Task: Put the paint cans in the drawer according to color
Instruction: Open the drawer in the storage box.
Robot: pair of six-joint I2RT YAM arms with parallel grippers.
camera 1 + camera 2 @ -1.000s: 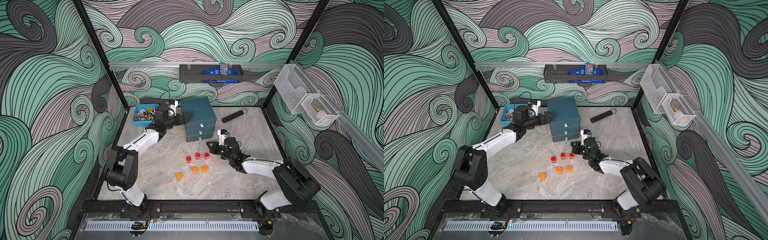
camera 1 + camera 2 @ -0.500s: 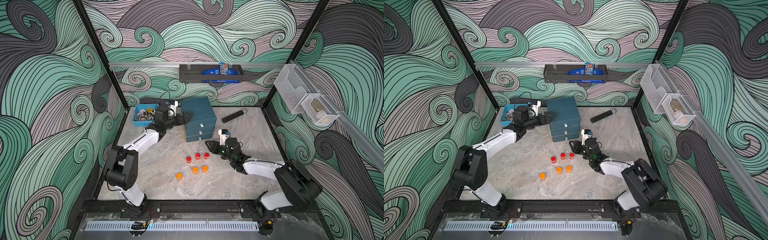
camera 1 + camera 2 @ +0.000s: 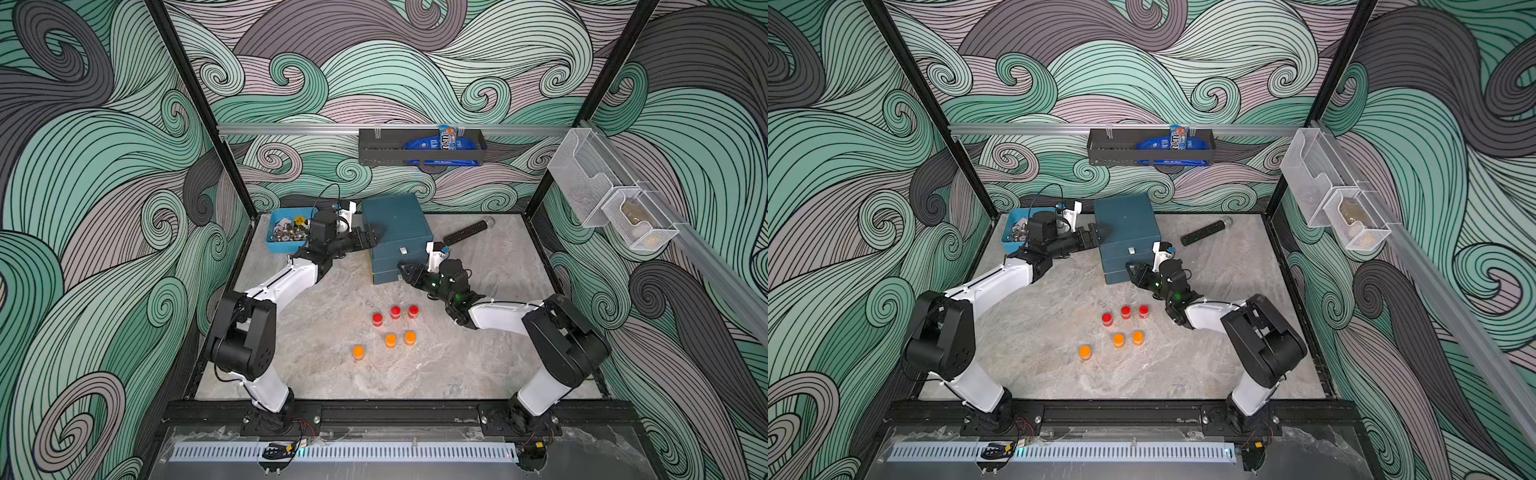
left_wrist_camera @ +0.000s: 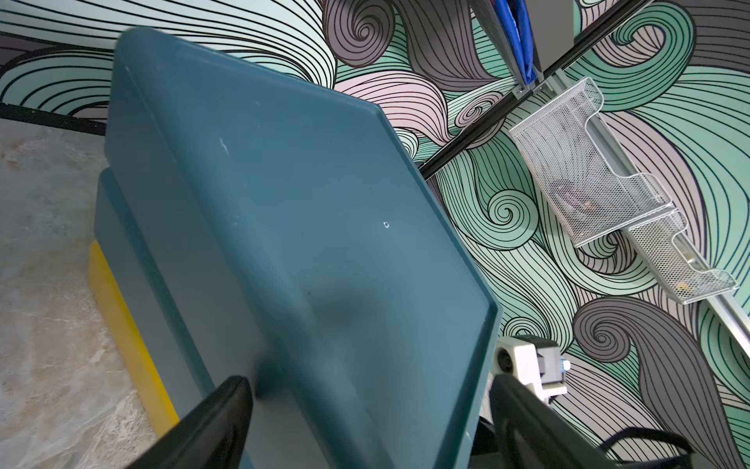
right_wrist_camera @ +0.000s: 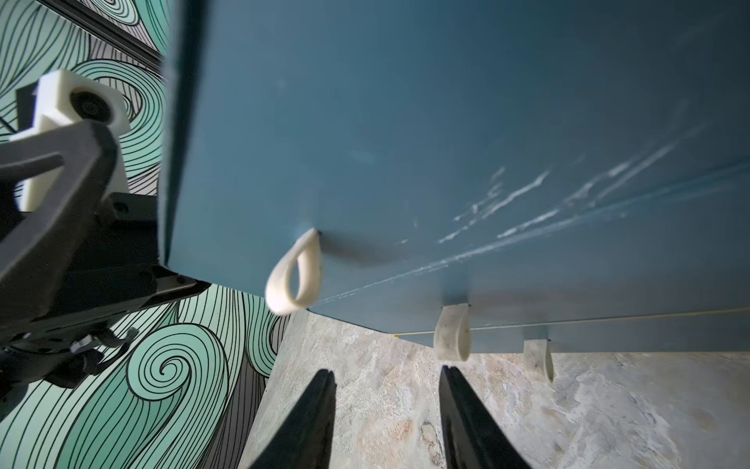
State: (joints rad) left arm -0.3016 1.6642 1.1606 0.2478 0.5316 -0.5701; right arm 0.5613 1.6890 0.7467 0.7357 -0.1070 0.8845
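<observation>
The dark teal drawer (image 3: 397,226) chest stands at the back of the table, and all its drawers look shut. Three red paint cans (image 3: 395,311) and three orange ones (image 3: 390,340) stand in two loose rows in front of it; both top views show them. No pink can shows. My left gripper (image 3: 374,237) (image 4: 369,398) is open wide, straddling the chest's front-left top corner. My right gripper (image 3: 406,270) (image 5: 387,373) is open and empty, low at the chest's front. One of its fingertips (image 5: 450,390) is just short of the middle white pull tab (image 5: 451,333).
A light-blue bin (image 3: 277,246) of metal bits sits left of the chest, behind my left arm. A black bar (image 3: 465,232) lies to the chest's right. A dark wall basket (image 3: 419,145) and clear mesh holders (image 3: 602,195) hang above.
My right gripper has gone from shut to open and moved in toward the chest's front. The left arm and the cans have stayed put.
</observation>
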